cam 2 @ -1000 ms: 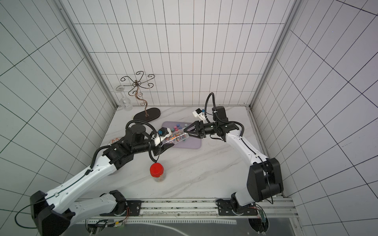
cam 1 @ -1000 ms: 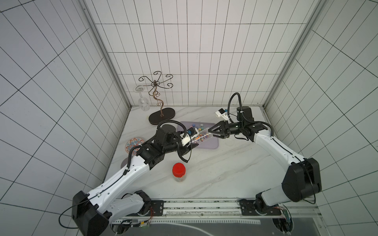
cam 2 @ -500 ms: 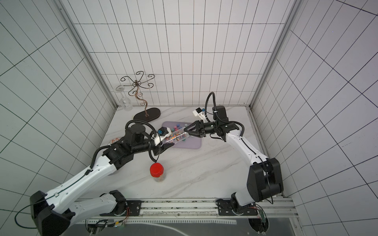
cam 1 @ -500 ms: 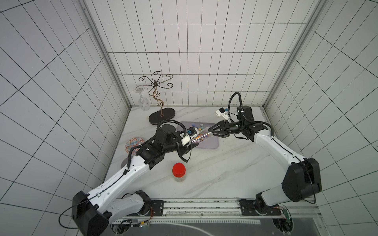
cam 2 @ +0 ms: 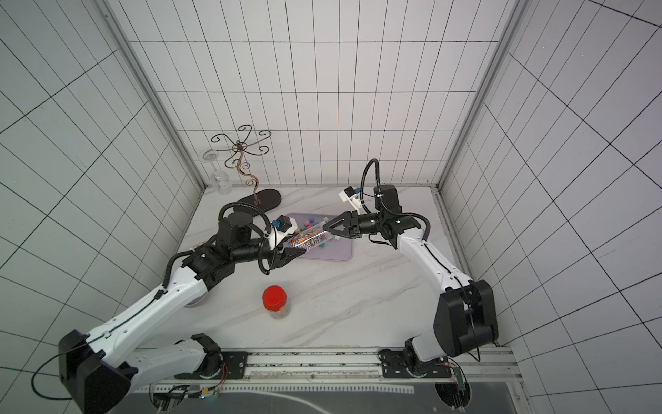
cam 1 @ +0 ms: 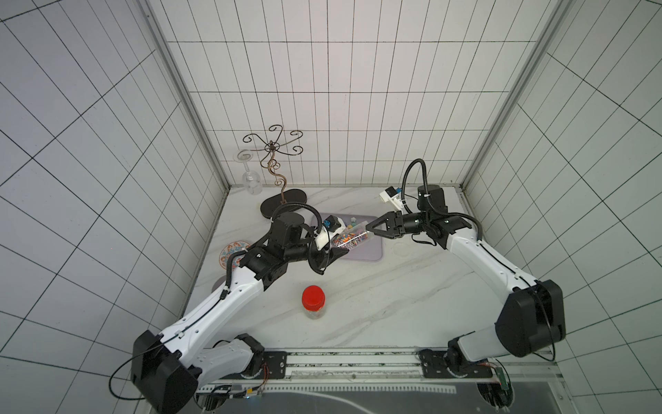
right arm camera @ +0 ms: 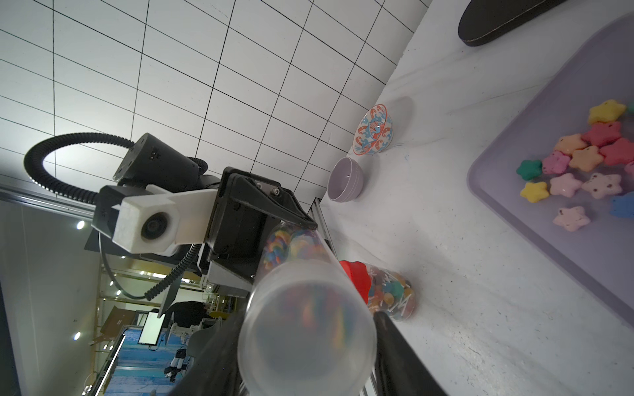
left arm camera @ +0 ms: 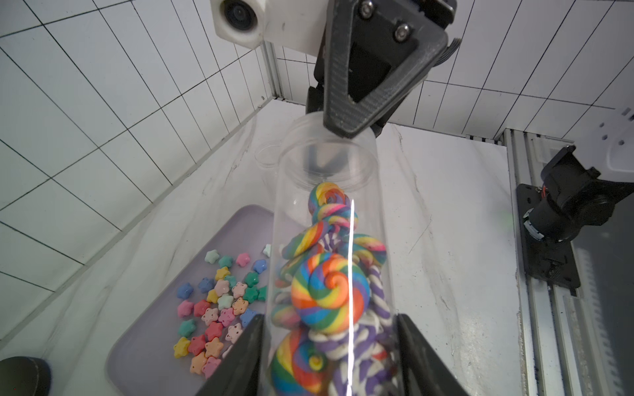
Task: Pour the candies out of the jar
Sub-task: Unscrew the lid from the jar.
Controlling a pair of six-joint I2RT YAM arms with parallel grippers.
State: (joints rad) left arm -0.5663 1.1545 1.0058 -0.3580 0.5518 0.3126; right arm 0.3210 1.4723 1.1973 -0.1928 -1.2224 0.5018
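Changed: right gripper [cam 1: 369, 231], jaws drawn in, now pinching the right end of the clear plastic cylindrical jar [cam 1: 353, 238]; left gripper turned slightly. At left, left gripper [left arm camera: 327, 320] clamped across the jar's left half, holding it near level over the lilac rectangular tray [cam 1: 369, 255], far-centre tabletop. Contents: candies [left arm camera: 331, 295], rainbow swirl lollipops bunched inside; pastel stars [left arm camera: 219, 301] loose on tray. Handling, judged: light, rigid, slick; grip mid-body, firmly; sticks may jam.

White arm links [cam 1: 211, 315], black joints [cam 1: 530, 319], ribbed black cables [right arm camera: 85, 138]
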